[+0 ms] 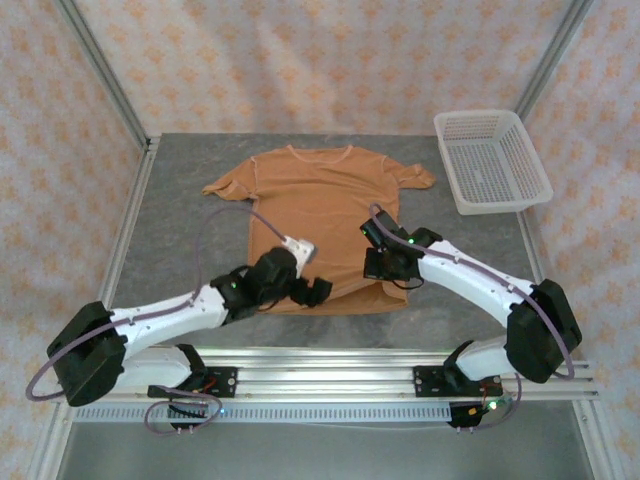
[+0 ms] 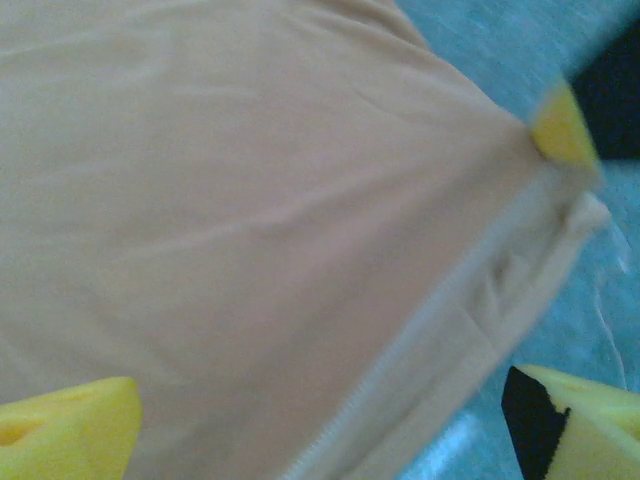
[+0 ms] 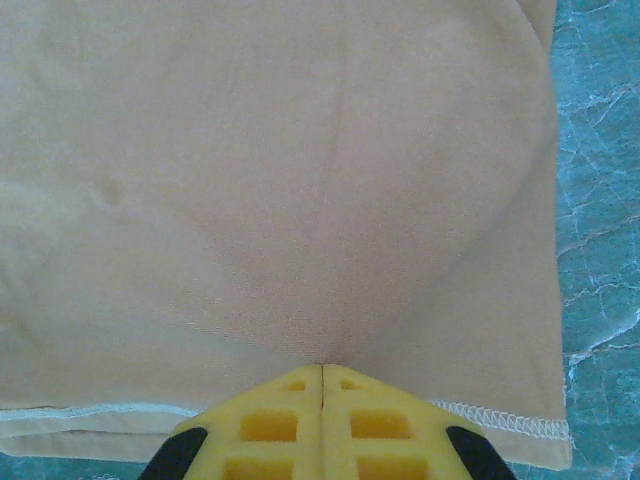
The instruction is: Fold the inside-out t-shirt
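- T-shirt (image 1: 320, 195): lying flat on table (image 1: 180, 210), hem twd you; thin, limp, light cloth, puckering where pinched.
- R gripper (image 3: 322, 375): fingers together, pinching cloth nr hem.
- L gripper (image 2: 318, 400): fingers apart, straddling hem; you're aiming yr grip there.

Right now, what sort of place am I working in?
Likely a robotics lab work cell, not a home: a grey table edged by aluminium rails, patterned backdrop walls, and a t-shirt laid out near a white mesh basket.

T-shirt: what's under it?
Grey table shows around the t-shirt, which lies on it; anything beneath the cloth is hidden. The right gripper pinches cloth near the hem.
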You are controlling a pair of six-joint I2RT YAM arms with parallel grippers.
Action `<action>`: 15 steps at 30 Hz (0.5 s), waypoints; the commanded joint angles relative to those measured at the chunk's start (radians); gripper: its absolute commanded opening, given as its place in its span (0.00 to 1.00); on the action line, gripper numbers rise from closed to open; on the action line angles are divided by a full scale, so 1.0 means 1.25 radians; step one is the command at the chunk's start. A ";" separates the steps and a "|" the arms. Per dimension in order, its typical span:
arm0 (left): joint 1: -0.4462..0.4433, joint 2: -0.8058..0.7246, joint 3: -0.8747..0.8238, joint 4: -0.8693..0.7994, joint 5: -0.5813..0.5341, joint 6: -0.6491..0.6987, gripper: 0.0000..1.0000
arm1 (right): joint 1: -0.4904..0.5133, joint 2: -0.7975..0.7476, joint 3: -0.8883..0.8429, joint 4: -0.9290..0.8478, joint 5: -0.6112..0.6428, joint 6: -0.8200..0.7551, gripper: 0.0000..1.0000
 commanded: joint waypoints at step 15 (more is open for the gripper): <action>-0.131 0.295 0.103 0.202 -0.251 0.242 0.99 | -0.065 -0.078 0.032 -0.021 -0.075 0.033 0.00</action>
